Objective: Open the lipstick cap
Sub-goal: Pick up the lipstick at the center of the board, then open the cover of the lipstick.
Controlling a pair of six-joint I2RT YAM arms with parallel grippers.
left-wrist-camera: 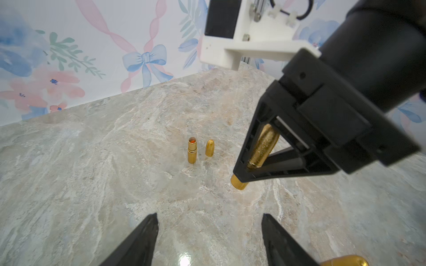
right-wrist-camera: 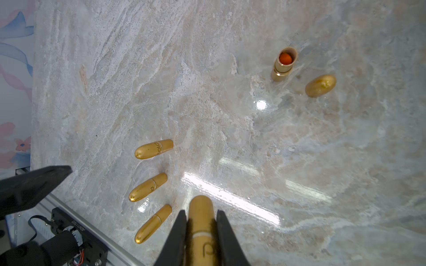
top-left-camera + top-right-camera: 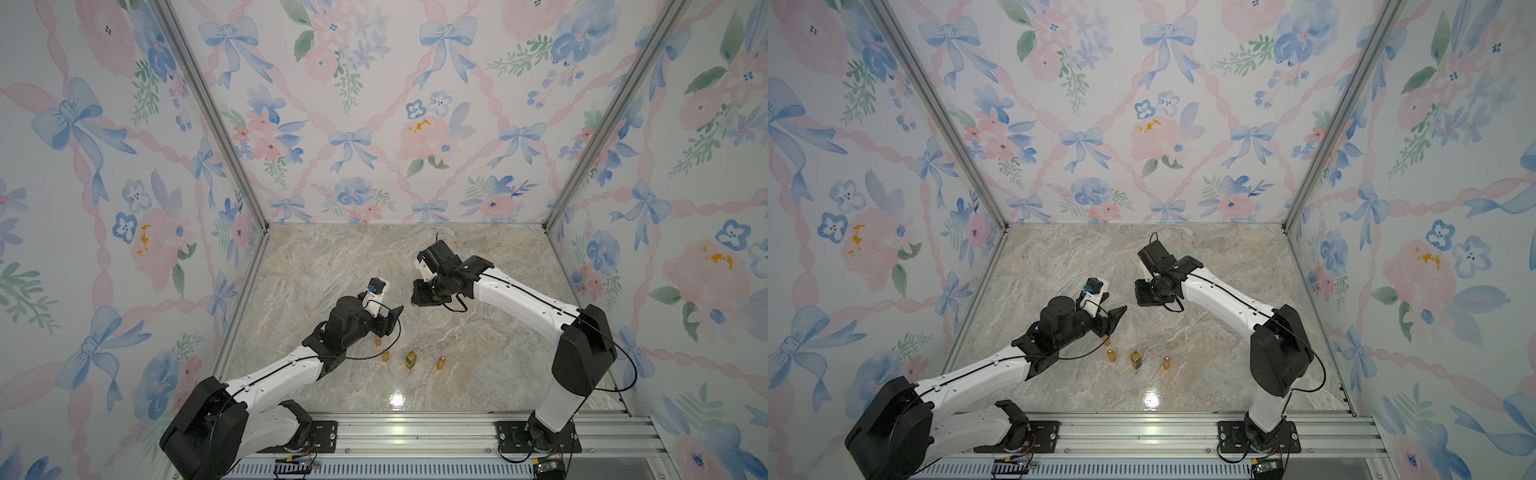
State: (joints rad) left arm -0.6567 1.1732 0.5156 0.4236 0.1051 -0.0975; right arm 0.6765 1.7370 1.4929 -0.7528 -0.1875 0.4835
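Note:
My right gripper (image 1: 241, 171) is shut on a gold lipstick (image 1: 262, 149), held roughly upright with its cap on. In the right wrist view the lipstick (image 2: 201, 221) fills the gap between the black fingers (image 2: 177, 232), a pale seam ring lies between them, and one end sticks out past the tips. That end hangs well above the marble. In a top view the right gripper (image 3: 415, 302) is mid-table. My left gripper (image 3: 395, 321) is a short way to its left. In the left wrist view the left gripper (image 1: 209, 221) is open with only bare marble between its fingers.
An opened gold lipstick (image 1: 192, 149) with an orange tip stands beside a loose gold cap (image 1: 209, 148); both also show as the lipstick (image 2: 284, 64) and cap (image 2: 320, 85). Several closed gold lipsticks (image 3: 385, 356) stand near the front rail (image 3: 415, 432). Floral walls enclose three sides.

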